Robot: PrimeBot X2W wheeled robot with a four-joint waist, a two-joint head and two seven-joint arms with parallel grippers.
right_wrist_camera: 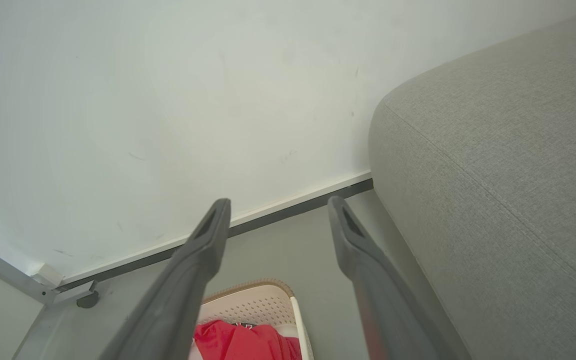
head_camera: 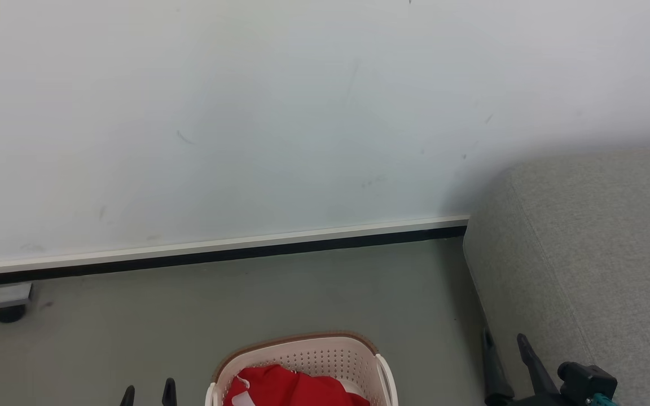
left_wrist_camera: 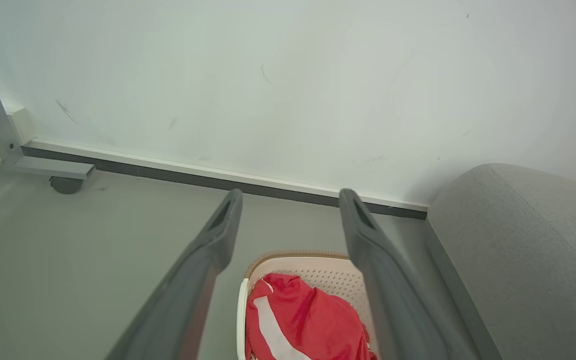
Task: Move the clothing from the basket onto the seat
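The cream basket (head_camera: 325,352) with a brown rim stands on the floor at the bottom centre of the head view, holding red clothing (head_camera: 294,386) with white trim. From the left wrist the basket (left_wrist_camera: 318,270) and the clothing (left_wrist_camera: 303,320) show between and below the fingers. My left gripper (head_camera: 148,392) is open, left of the basket, only its fingertips showing. My right gripper (head_camera: 505,347) is open, right of the basket and in front of the grey seat (head_camera: 590,248). The right wrist view has the basket (right_wrist_camera: 263,302), the clothing (right_wrist_camera: 243,340) and the seat (right_wrist_camera: 493,165).
A white wall with a dark skirting strip (head_camera: 218,254) runs behind the basket. A metal frame foot on a black caster (head_camera: 6,313) stands at the far left by the wall. Grey floor (head_camera: 302,293) lies between the wall and the basket.
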